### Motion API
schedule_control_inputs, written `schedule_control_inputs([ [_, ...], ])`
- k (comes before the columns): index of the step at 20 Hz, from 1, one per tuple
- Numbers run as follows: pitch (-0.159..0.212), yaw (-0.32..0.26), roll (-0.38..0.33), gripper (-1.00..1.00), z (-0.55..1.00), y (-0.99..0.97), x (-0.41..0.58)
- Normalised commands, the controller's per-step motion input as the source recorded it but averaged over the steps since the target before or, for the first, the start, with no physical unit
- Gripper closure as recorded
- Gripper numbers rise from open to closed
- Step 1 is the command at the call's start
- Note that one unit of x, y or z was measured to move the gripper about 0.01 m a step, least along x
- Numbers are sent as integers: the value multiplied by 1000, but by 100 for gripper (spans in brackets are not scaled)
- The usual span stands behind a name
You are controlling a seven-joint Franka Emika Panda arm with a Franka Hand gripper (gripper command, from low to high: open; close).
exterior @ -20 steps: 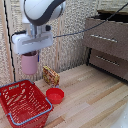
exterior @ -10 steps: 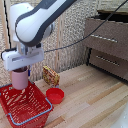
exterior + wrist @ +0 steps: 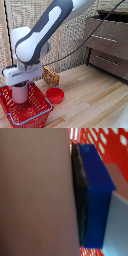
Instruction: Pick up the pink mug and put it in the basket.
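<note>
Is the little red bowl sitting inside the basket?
No, the red bowl sits on the wooden floor beside the basket, on the exterior view's right.

**Plenty of clearance inside the basket**

I see the white boxy gripper (image 3: pixel 21 80) over the back left part of the red wire-mesh plastic basket (image 3: pixel 40 114)'s open top, pale-pink cylindrical mug (image 3: pixel 20 93) between mesh walls. Shallow red bowl (image 3: pixel 55 95) and patterned yellow-brown box (image 3: pixel 50 76) stand just beside it; bare wooden floor (image 3: pixel 95 105) lies open beyond.

Mug (image 3: pixel 20 93) in basket (image 3: pixel 42 101), bowl (image 3: pixel 55 95) beside.
</note>
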Motion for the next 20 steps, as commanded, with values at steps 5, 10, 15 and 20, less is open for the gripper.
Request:
schedule_control_inputs([
  [5,90,0,-18,-100,-180,307,0],
  [10,2,-21,-24,-100,-11,373,-19],
  [15,-35,-61,-20,-100,133,318,6],
  [20,-26,-7,0,-100,701,86,106],
])
